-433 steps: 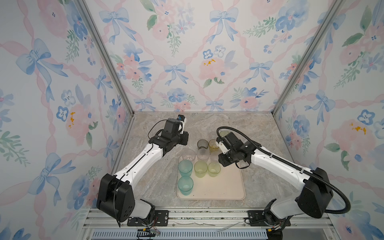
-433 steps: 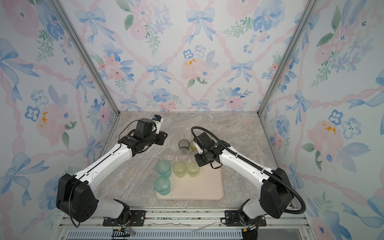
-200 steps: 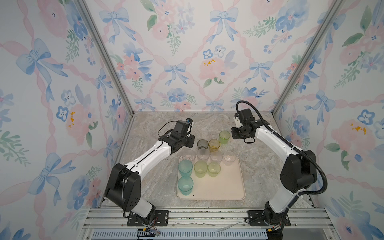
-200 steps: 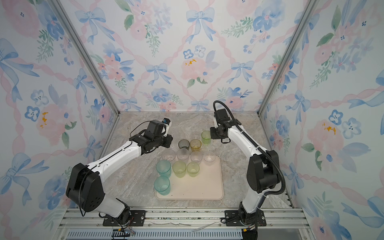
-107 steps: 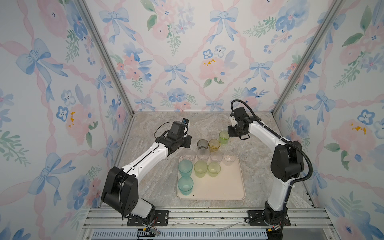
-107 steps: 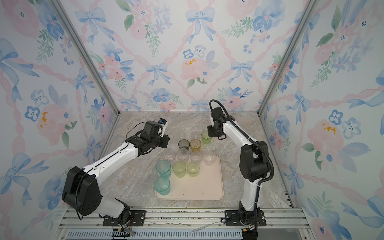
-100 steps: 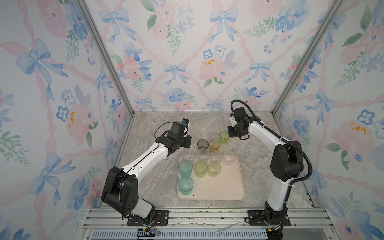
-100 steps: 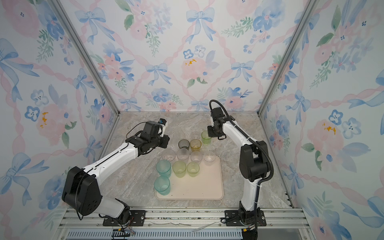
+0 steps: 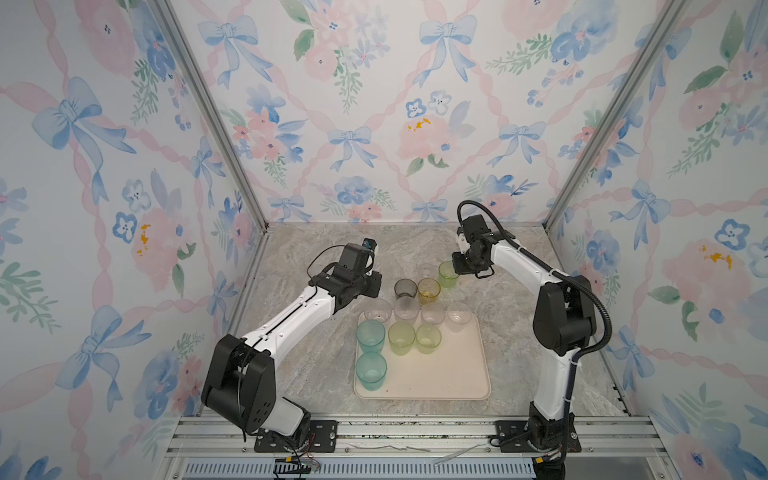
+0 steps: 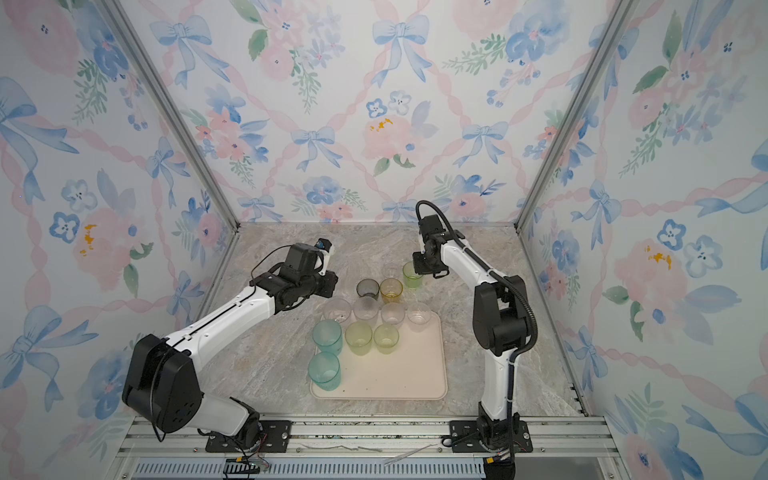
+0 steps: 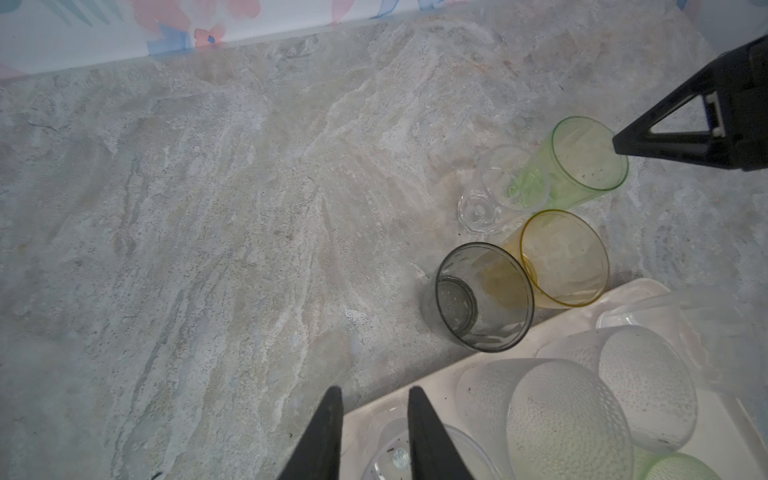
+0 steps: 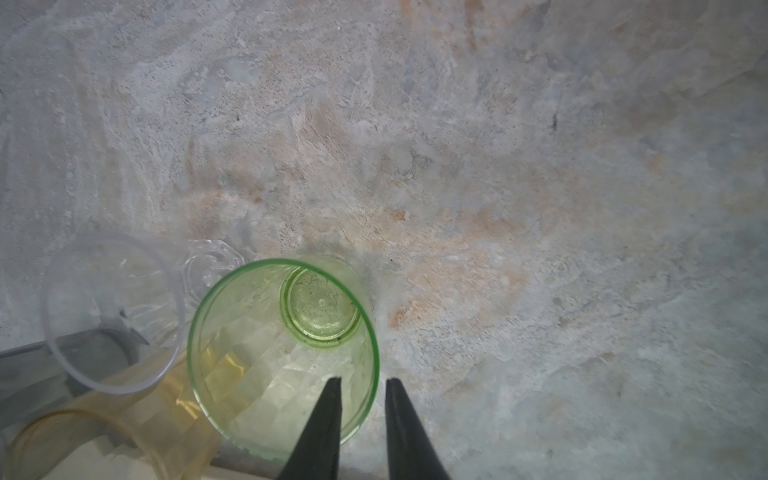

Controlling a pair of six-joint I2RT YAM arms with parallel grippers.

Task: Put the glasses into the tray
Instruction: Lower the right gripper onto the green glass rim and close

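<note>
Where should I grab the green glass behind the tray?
Pinch the green glass wall at the rim, from above, one finger inside: it stands upright, mouth open. Take the side by the right gripper; clear glass and amber glass crowd the opposite side.

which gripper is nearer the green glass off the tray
Right. The right gripper straddles the green glass at its rim; the left gripper hangs over the tray, at its far left corner.

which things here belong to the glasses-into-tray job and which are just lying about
Belong to the job:
tray
eight glasses standing in it, such as the near teal glass
not yet in it, on the table: grey glass, amber glass, yellow-green glass, tiny clear glass

Just lying about:
thin loose strips on the front rail
</note>
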